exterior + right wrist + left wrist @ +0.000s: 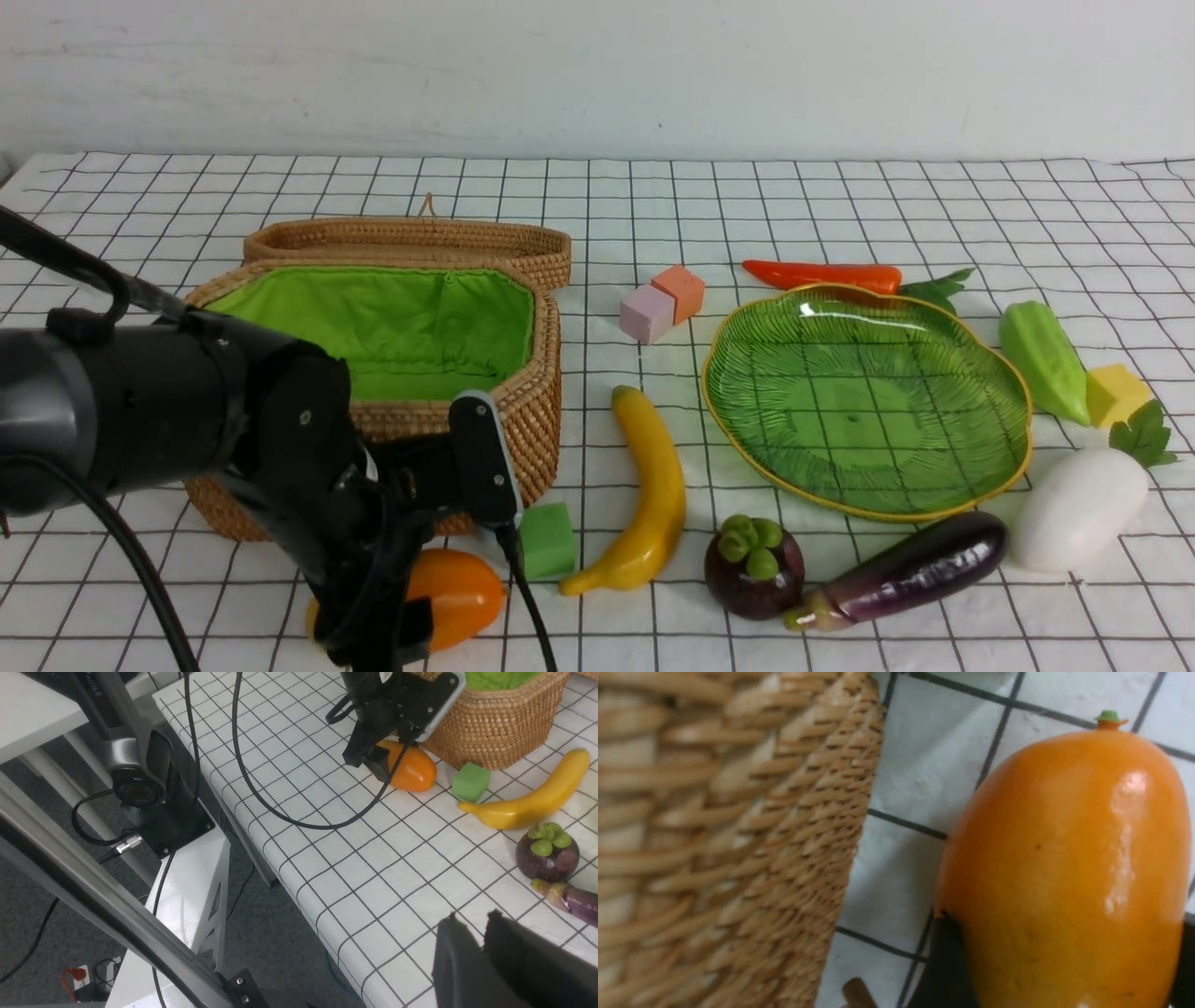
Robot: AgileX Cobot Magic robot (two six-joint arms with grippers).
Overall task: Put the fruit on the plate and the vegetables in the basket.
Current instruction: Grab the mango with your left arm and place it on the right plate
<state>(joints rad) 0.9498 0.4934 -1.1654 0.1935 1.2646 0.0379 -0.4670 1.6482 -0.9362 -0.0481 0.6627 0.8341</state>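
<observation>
My left gripper (392,625) is shut on the orange-yellow mango (462,588), which lies on the cloth in front of the basket (527,411). In the left wrist view the black fingers (945,961) press both sides of the mango (1064,858). The basket is open and holds nothing visible. The green plate (868,411) is bare. The mangosteen (754,567) and eggplant (901,569) lie in front of it, the banana to its left. The radish (1078,509) and gourd (1044,359) lie to its right, the carrot (822,275) behind. My right gripper (472,914) is shut and empty over the table's near edge.
Foam cubes lie about: green (546,539) by the basket's front corner, pink (646,314) and orange (680,289) between basket and plate, yellow (1116,392) by the gourd. The basket lid (411,238) lies open behind it. The table's front edge (299,891) drops off near the right gripper.
</observation>
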